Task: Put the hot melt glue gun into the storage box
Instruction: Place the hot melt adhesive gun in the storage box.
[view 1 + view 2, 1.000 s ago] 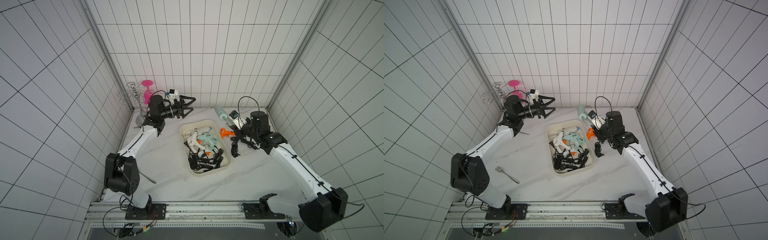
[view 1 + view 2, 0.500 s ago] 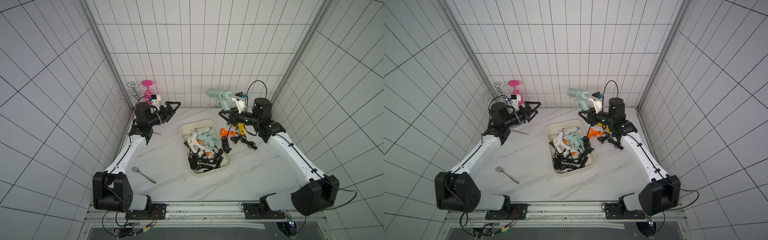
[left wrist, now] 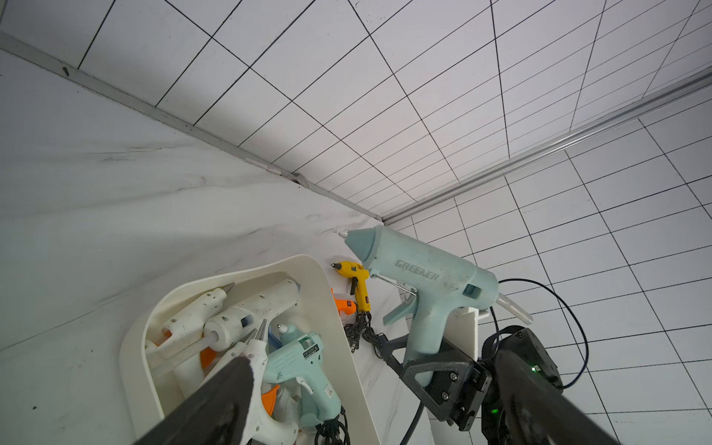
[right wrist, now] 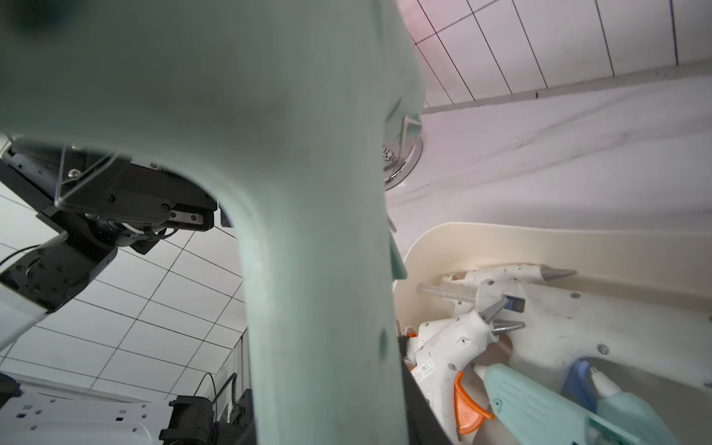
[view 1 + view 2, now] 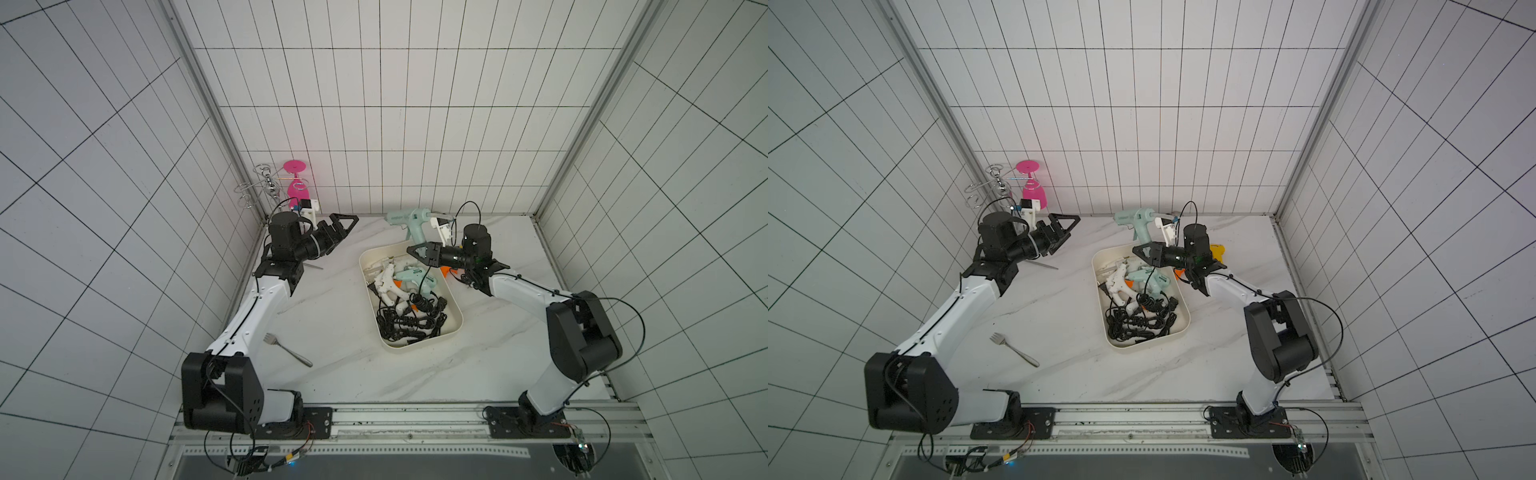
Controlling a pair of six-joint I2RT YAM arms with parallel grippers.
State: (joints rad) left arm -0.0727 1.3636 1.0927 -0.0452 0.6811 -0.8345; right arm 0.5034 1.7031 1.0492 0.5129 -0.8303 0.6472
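Your right gripper (image 5: 419, 252), shifted from beside storage box (image 5: 424, 340), now hangs over its far rim, pinching handle of mint glue gun (image 5: 411, 220); box crowded with guns (image 5: 388, 286), cords (image 5: 409, 324). Left gripper (image 5: 341, 227) spread, well apart.

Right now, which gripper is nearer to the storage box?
Right. The right gripper, shut on the mint glue gun, hangs by the far rim of the storage box. The left gripper, open, is off to the box's left side, apart from it.

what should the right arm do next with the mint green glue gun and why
Probably lower the large mint-green glue gun into the cream-white plastic storage box: the right end effector grips its handle, raised near the box's far end, not yet inside.
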